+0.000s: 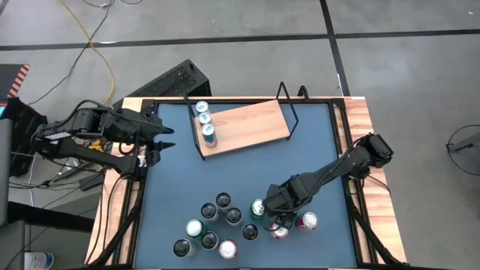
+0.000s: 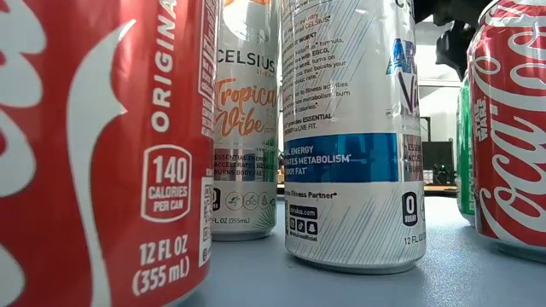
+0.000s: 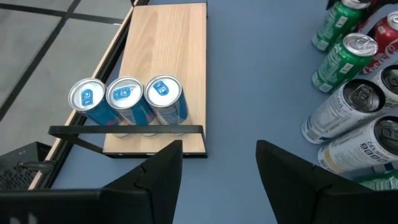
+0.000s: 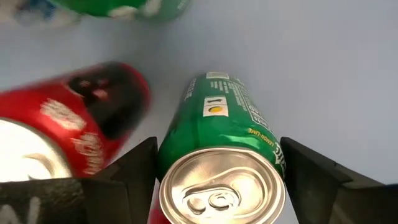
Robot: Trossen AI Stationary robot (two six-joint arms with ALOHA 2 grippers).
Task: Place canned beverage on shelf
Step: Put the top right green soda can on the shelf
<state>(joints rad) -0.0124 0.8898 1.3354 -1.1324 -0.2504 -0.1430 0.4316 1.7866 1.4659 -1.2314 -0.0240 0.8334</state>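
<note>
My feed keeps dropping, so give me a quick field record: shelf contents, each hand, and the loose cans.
shelf: three blue cans in a row at one end, rest bare
left hand: open, empty, near the shelf's loaded end
right hand: fingers either side of an upright green can, gripping it
loose cans: clustered on the blue tabletop, away from the shelf

Right hand (image 4: 217,180) grips a green can above the table; left hand (image 3: 217,168) waits open.

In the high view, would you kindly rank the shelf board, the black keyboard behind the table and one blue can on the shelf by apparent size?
1. Shelf board, largest.
2. Black keyboard, only partly visible and lying lower, so its rank against the board is unsure.
3. Blue can, clearly smallest.
</note>
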